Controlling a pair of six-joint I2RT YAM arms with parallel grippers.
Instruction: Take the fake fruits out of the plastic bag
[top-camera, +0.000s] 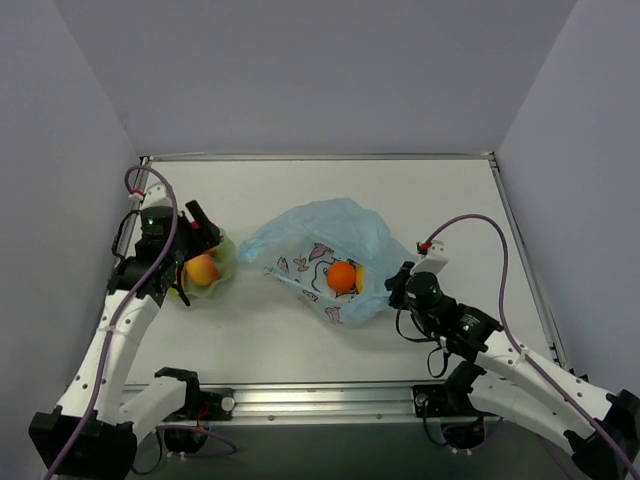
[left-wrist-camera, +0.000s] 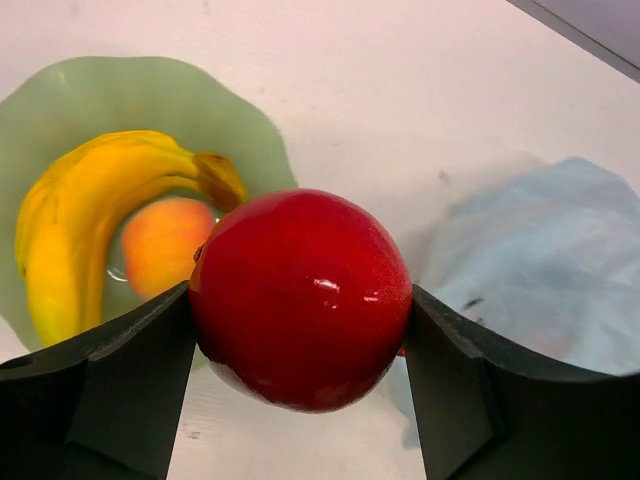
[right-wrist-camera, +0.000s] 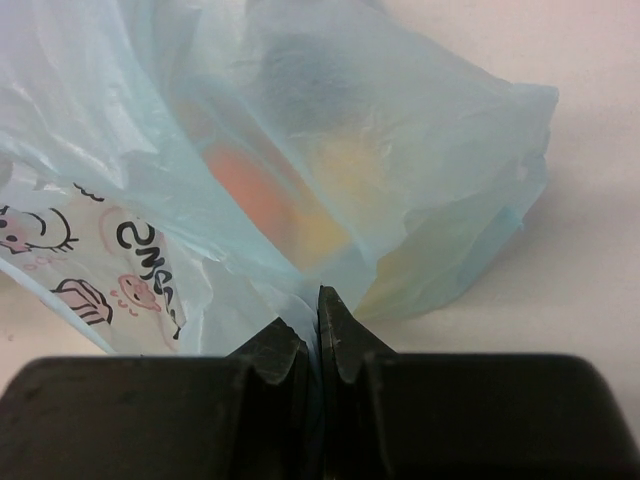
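the red apple (left-wrist-camera: 300, 300) is clamped between my left fingers (left-wrist-camera: 110, 390), with the green plate (left-wrist-camera: 150, 95) just beyond them already holding the banana (left-wrist-camera: 70, 220) and peach (left-wrist-camera: 160, 245). i'd judge it's ready to drop there. my right fingers (right-wrist-camera: 285, 350) pinch the plastic bag (right-wrist-camera: 400, 150) edge shut, anchoring it, with the orange (top-camera: 342, 276) inside ahead.

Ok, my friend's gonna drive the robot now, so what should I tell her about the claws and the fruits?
The left claw is shut on the red apple, held by the edge of the green plate, not put down yet.
The right claw is shut on a pinch of the plastic bag.
Done: the banana and the peach lie on the plate.
To do: set the apple down, then get the orange ball out of the bag. A yellowish thing I cannot name sits beside it.
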